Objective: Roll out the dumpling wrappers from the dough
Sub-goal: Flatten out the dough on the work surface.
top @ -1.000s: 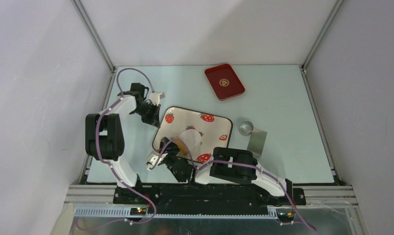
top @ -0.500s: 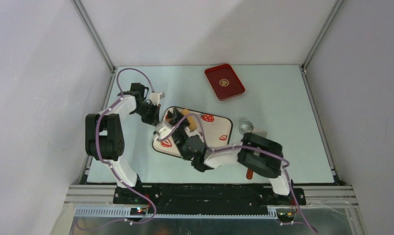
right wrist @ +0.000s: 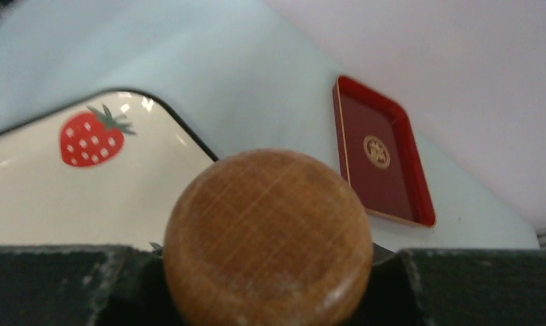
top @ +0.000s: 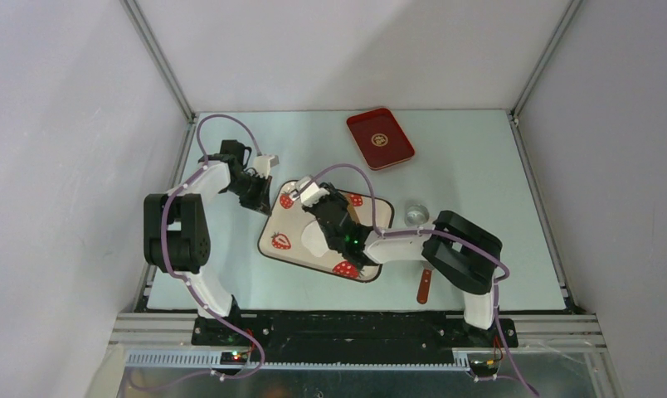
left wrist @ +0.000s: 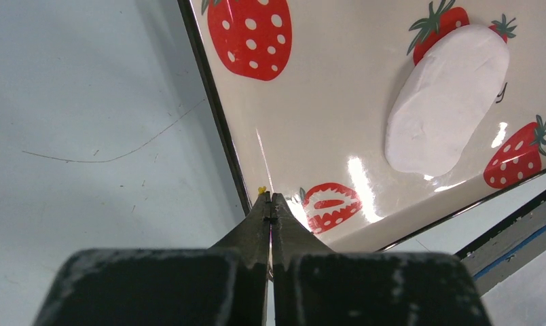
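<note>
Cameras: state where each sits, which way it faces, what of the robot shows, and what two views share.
Top external: above, behind the bases, looking down at the table; both arms show.
Left wrist: on the left arm, looking down past the shut left pincer at the strawberry tray and dough.
Right wrist: on the right arm, looking low toward the red tray; right pincer grips the rolling pin.
Shared: top and right wrist both show the red tray.

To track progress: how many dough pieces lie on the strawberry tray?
1: a flattened oval piece on the tray, beside the right arm, which may hide others.
</note>
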Robot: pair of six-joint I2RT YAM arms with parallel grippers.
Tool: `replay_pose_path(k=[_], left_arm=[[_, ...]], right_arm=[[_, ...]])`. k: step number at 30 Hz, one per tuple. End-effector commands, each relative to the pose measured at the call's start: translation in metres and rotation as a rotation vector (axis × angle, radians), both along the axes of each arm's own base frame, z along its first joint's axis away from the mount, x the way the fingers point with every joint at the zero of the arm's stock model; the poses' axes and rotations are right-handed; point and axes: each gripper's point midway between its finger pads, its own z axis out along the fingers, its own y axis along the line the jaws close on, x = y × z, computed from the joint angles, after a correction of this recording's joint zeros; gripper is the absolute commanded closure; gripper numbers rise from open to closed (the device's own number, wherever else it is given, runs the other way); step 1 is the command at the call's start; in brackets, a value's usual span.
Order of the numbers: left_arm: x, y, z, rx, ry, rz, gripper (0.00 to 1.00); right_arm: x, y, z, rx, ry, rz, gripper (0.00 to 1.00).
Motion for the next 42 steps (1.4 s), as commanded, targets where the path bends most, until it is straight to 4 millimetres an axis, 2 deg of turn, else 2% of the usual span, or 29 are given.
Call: replay_pose_path(k=[1, 7, 10, 11, 12, 16, 19, 24, 28, 30, 31, 32, 35, 36, 39, 42], left_arm=[[0.005, -0.003, 0.017, -0.034, -0.049, 0.004, 1.00], [0.005, -0.004, 0.016, -0.034, -0.045, 0.004, 1.00], [0.005, -0.003, 0.014, -0.032, -0.038, 0.004, 1.00], [0.005, -0.003, 0.014, -0.032, -0.037, 0.005, 1.00], [0.005, -0.003, 0.015, -0.032, -0.040, 0.005, 1.00], [0.004, -0.003, 0.016, -0.033, -0.045, 0.006, 1.00], [0.004, -0.003, 0.017, -0.034, -0.048, 0.005, 1.00], [0.004, -0.003, 0.019, -0.039, -0.053, 0.006, 1.00], [0.004, -0.004, 0.020, -0.042, -0.054, 0.004, 1.00], [0.004, -0.004, 0.019, -0.043, -0.051, 0.005, 1.00], [0.004, -0.004, 0.018, -0.043, -0.049, 0.005, 1.00], [0.003, -0.004, 0.017, -0.043, -0.045, 0.006, 1.00], [0.003, -0.003, 0.017, -0.041, -0.043, 0.006, 1.00], [0.004, -0.003, 0.017, -0.040, -0.046, 0.006, 1.00], [0.004, -0.003, 0.018, -0.039, -0.047, 0.010, 1.00], [0.004, -0.003, 0.017, -0.038, -0.045, 0.009, 1.00]], right_arm=[[0.005, -0.019, -0.009, 0.056, 0.089, -0.086, 1.00], [0.004, -0.020, -0.029, 0.028, 0.106, -0.117, 1.00], [-0.006, -0.009, -0.043, -0.006, 0.082, -0.114, 1.00], [-0.012, -0.001, -0.038, 0.022, 0.052, -0.111, 1.00], [-0.014, 0.001, -0.046, -0.017, 0.036, -0.105, 1.00], [-0.032, 0.028, -0.050, -0.025, -0.021, -0.055, 1.00], [-0.041, 0.043, -0.068, -0.047, 0.017, -0.028, 1.00], [-0.055, 0.058, -0.090, -0.074, 0.087, 0.026, 1.00], [-0.061, 0.066, -0.093, -0.097, 0.063, 0.041, 1.00], [-0.059, 0.068, -0.091, -0.116, 0.022, 0.016, 1.00], [-0.055, 0.068, -0.084, -0.165, -0.025, 0.006, 1.00], [-0.050, 0.064, -0.074, -0.209, -0.107, -0.028, 1.00], [-0.038, 0.060, -0.036, -0.178, -0.264, -0.110, 1.00], [-0.031, 0.053, -0.024, -0.175, -0.304, -0.148, 1.00], [-0.014, 0.042, 0.003, -0.127, -0.320, -0.219, 1.00], [-0.009, 0.038, 0.030, -0.045, -0.316, -0.230, 1.00]])
